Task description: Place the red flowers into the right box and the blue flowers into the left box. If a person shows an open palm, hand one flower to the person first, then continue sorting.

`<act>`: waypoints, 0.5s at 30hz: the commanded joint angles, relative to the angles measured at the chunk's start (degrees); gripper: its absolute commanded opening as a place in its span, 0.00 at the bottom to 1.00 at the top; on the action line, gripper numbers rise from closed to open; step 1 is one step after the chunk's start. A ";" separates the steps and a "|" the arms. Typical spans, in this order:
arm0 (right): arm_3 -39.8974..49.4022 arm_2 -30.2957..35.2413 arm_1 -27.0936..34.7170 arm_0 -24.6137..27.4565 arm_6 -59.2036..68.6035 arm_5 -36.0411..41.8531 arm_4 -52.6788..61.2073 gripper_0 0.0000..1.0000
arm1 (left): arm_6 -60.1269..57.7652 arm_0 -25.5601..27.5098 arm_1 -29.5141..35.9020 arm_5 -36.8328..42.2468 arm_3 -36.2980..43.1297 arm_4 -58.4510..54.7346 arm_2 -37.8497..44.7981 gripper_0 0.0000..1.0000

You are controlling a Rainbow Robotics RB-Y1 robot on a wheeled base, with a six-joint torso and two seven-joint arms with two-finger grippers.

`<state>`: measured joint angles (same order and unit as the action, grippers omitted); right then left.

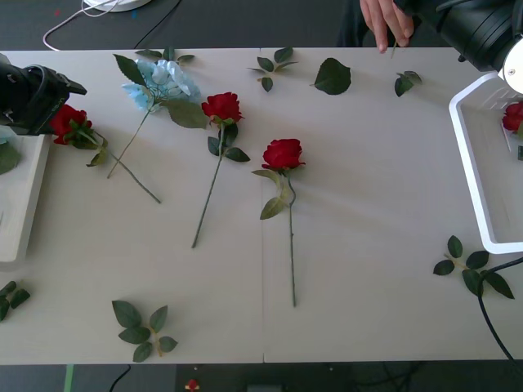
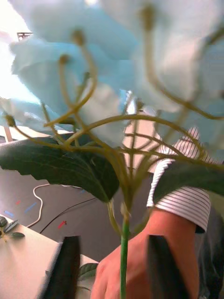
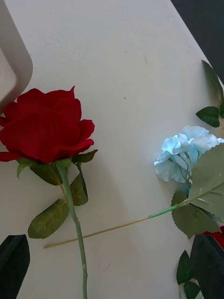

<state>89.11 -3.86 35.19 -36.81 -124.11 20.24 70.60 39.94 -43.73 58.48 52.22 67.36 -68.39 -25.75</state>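
Pale tabletop (image 1: 368, 245), a seam running down its middle, dark floor beyond its far edge with a white cable (image 1: 73, 20) looping there. Take the middle rose (image 1: 283, 153) as our marker: it lies flat near the table's centre, stem trailing toward the robot. Just to its left, another red rose (image 1: 221, 106); further left again, a blue flower (image 1: 163, 82) with big leaves, and beyond that a third rose (image 1: 67, 122) beside the left box (image 1: 20, 212). The left gripper (image 3: 112, 266) hovers over that third rose, black fingers spread wide, nothing between them. Far right of the marker sits the right box (image 1: 470, 163), a rose (image 1: 513, 116) already inside. The right gripper (image 2: 112, 268) is raised, fingers apart either side of a blue flower's green stem (image 2: 123, 261) — gripping or not, I cannot tell. The bloom (image 2: 140, 56) is close overhead. A person's hand (image 1: 388, 20), striped cuff (image 2: 184, 196), reaches at the far edge, behind and right of the marker. Loose leaf sprigs (image 1: 143, 327) are scattered about.
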 commanded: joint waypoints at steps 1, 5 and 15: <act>0.63 0.96 0.67 -2.66 -1.31 0.24 0.24 1.00 | -2.24 -1.89 3.14 0.42 1.19 -0.43 0.78 1.00; 0.72 1.22 0.76 -2.31 -1.66 2.44 3.32 1.00 | -2.24 -1.89 3.14 0.42 1.19 -0.43 0.78 1.00; 6.69 5.80 1.99 2.35 6.16 20.99 4.99 1.00 | -2.85 -0.57 3.58 -0.28 0.93 -5.35 0.43 1.00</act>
<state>90.95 -0.86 35.19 -35.97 -123.69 37.81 75.44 39.94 -43.66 58.54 52.26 67.36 -70.92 -25.82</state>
